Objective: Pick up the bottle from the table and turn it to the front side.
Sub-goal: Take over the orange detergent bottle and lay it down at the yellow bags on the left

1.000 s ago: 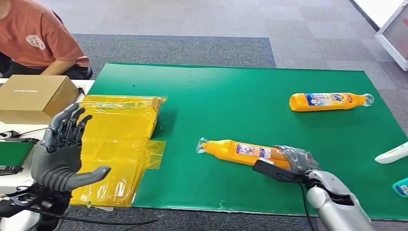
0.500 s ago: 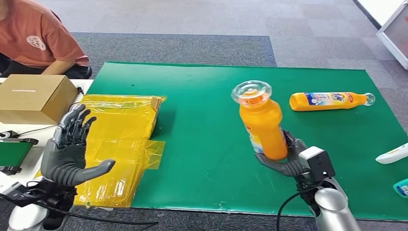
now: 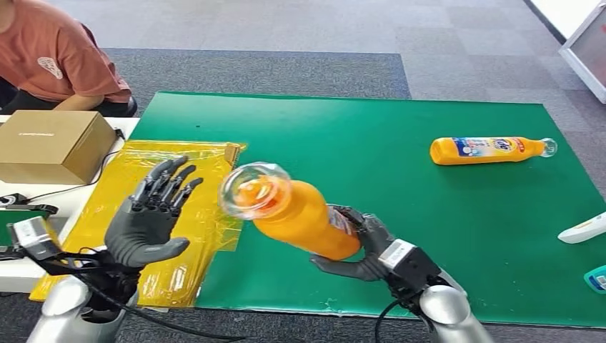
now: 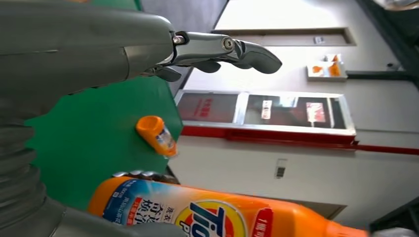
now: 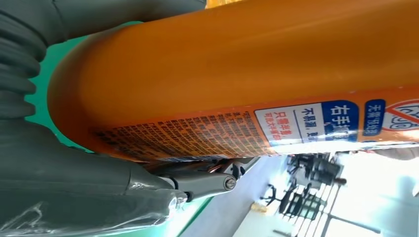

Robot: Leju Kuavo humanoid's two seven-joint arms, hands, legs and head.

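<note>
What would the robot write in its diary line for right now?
right robot hand: holds orange bottle above green mat | left robot hand: open | second bottle: lying on mat

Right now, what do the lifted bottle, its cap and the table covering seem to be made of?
Bottle in the right robot hand: probably glossy orange plastic, with highlights and a printed label. Cap: clear plastic by its see-through look. Green mat: a thin sheet, possibly rubber or vinyl; some glare near its edge.
</note>
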